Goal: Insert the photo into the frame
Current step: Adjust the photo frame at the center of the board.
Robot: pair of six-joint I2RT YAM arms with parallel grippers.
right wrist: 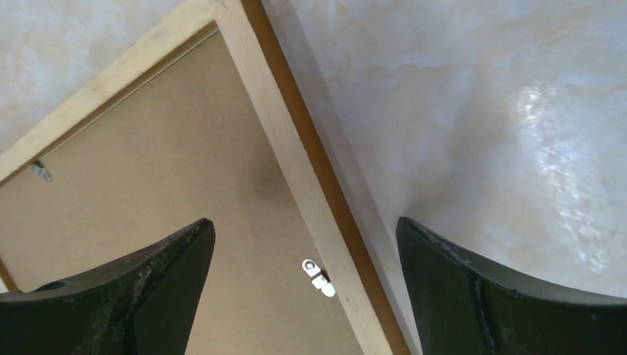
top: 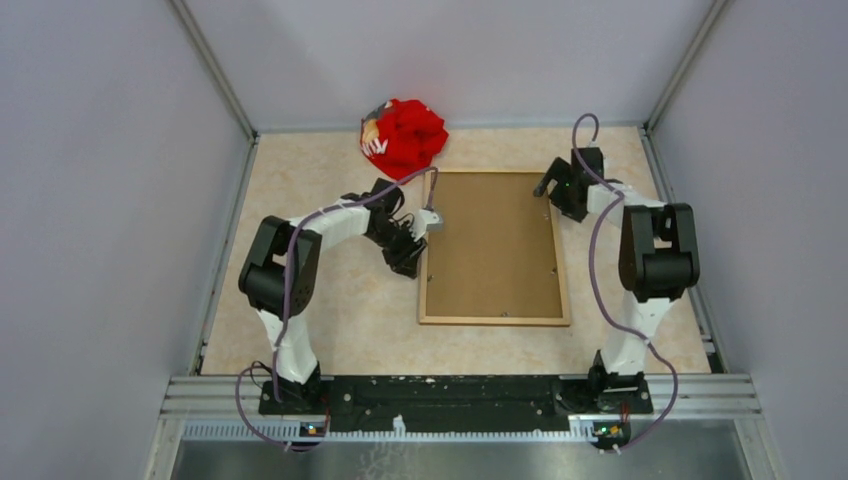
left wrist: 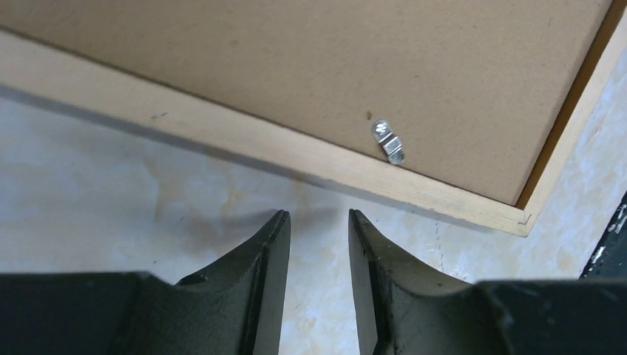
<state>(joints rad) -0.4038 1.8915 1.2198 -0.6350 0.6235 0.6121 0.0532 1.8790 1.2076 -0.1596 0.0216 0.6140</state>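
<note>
The frame (top: 495, 320) lies back side up in the middle of the table, and a plain brown backing board (top: 495, 245) fills it. The photo is out of view. My left gripper (top: 416, 262) sits low over the table just outside the frame's left rail (left wrist: 244, 133). Its jaws (left wrist: 318, 214) are open a little, with only bare table between them. My right gripper (top: 548, 186) hovers over the frame's far right rail (right wrist: 296, 170). It is wide open (right wrist: 303, 222) and holds nothing. Small metal clips (left wrist: 388, 140) (right wrist: 318, 277) sit on the board by the rails.
A red crumpled bag (top: 403, 137) lies at the back of the table, just beyond the frame's far left corner. Grey walls close in the table on three sides. The arm bases stand on a black rail (top: 450, 395) at the near edge.
</note>
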